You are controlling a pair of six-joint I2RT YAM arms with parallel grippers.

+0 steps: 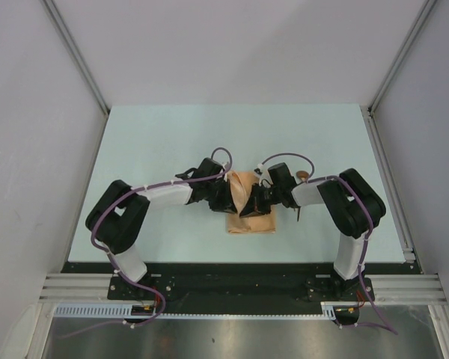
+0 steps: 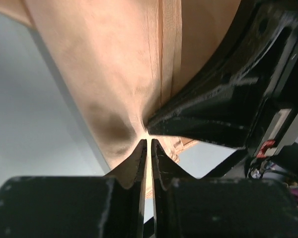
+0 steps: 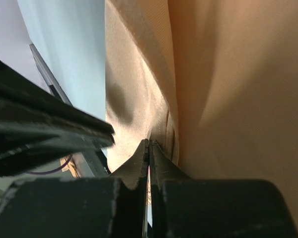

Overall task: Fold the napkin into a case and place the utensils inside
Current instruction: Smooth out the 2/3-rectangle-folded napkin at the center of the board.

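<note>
At the middle of the tabletop [image 1: 172,142] the napkin [image 1: 248,218] stands bunched in a ridge between two nearly touching hands. The left hand [image 2: 149,145] and right hand [image 3: 149,144] each pinch its cloth. A shallow fingertip pinch could slip, or the hands could bump, skewing the fold

Your napkin [image 2: 114,74] is soft peach cloth, matt, with a fine woven rib showing along its hemmed edge. The left hand [image 2: 149,144] and right hand [image 3: 149,144] are hard black plastic, matt and lightly speckled with scuffs. The bench [image 1: 172,134] is a smooth, pale, matt sheet, and the rail [image 1: 75,286] at its near edge looks like brushed metal.
</note>
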